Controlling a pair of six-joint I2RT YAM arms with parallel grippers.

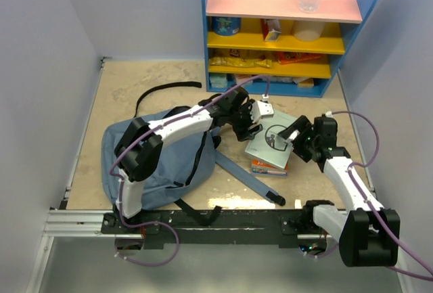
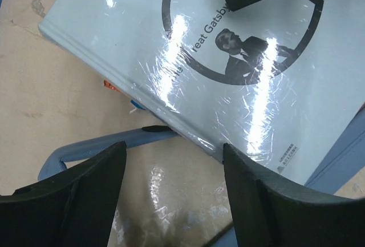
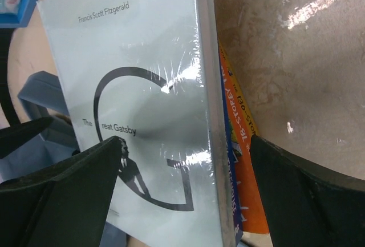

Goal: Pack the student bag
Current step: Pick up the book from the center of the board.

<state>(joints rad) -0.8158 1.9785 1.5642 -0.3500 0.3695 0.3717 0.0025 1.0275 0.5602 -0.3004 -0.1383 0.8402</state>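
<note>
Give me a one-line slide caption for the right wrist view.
Open right end effector brackets the spine edge of the shrink-wrapped Great Gatsby book, stacked on an orange book.

— What could you read on the grey book (image 3: 142,87)?
— Near the top of the cover stood the author's name, "Francis Scott Fitzgerald", in small dark type. Lower down, across the black ring, ran the title: "The", then "reat Gatsby" — the big curve served as the G.
— And from the left wrist?
— The same "reat Gatsby", plus "Fra" at the frame's edge. The fine print by the cover's corner was too small to read.
— The orange book (image 3: 242,144) beneath?
— Its spine carried dark lettering, perhaps "STOREY" — I could not be sure.
— The shelf packets (image 1: 294,56)?
— Illegible from above.
</note>
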